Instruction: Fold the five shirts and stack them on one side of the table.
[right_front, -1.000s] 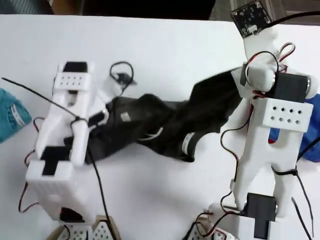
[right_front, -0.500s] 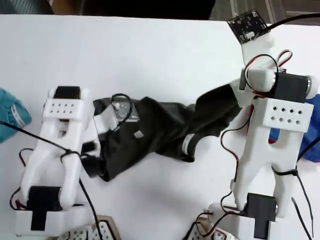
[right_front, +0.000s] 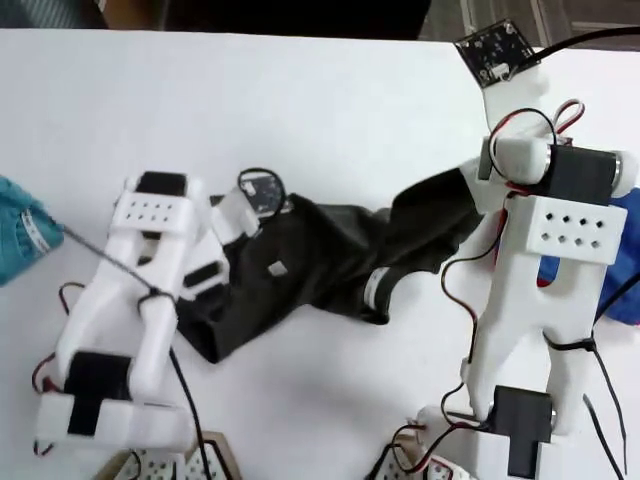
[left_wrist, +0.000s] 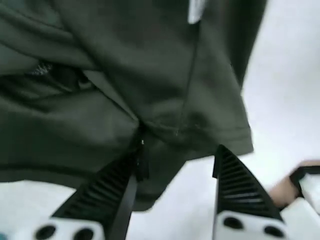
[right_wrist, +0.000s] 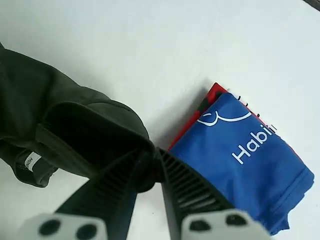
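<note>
Black fabric sprawls across the middle of the white table in the high view: a dark shirt, crumpled, lying between the two arms. At the frame's right, the right gripper is pinched tight on a fold of it. At lower left, the left gripper stands wide apart over the shirt's other end, one fingertip touching the cloth. A folded blue shirt lies on a red shirt at the right edge, and a teal shirt sits at the left edge.

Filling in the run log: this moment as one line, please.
left tool: open over black shirt | right tool: shut on black shirt | blue shirt: folded, atop red shirt | teal shirt: beside left arm
</note>
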